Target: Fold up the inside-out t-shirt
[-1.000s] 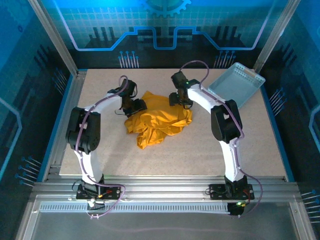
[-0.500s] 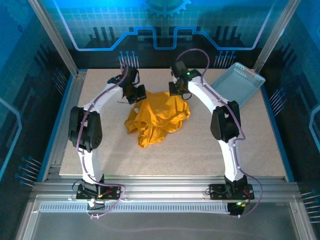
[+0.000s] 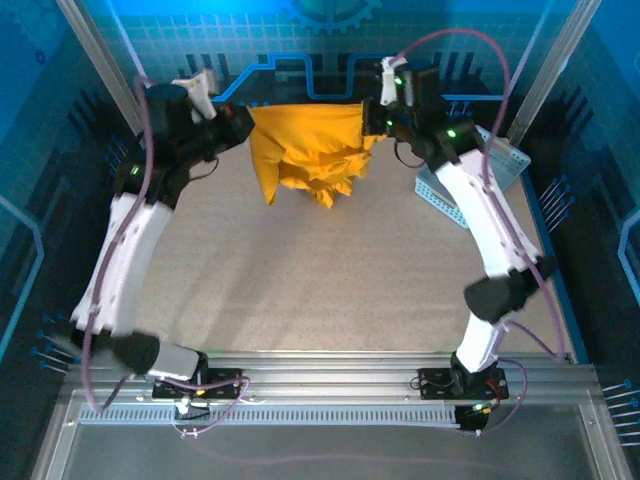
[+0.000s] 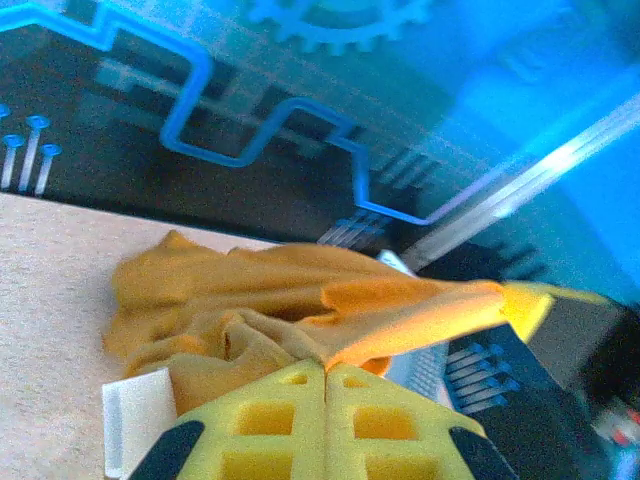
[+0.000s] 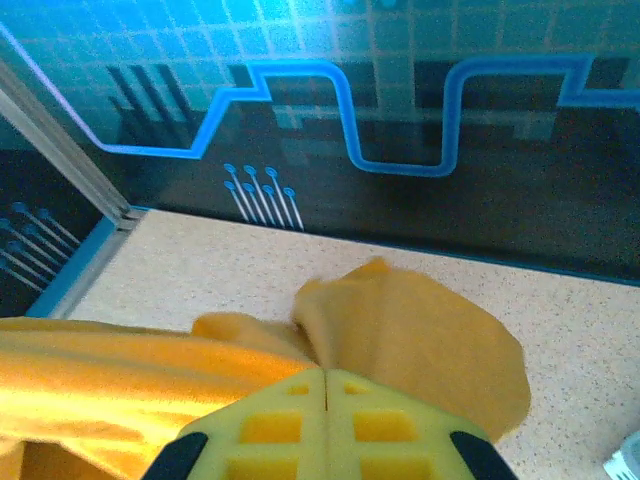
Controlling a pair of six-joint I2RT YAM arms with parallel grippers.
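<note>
We saw the left gripper point(image 3: 240, 118) and right gripper point(image 3: 368, 112) pinching the t-shirt point(image 3: 305, 150), top centre; the right arm overlapped the basket point(image 3: 433, 190).

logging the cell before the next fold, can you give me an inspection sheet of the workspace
surface: speckled beige table, flat
job's things: mustard t-shirt stretched between both tools, lower part hanging bunched
clutter: pale blue perforated basket far right, partly behind the right arm
grippers: left tool and right tool both shut on the shirt's top edge
cables: purple cables loop along both arms
surroundings: blue-lit panels, aluminium frame
</note>
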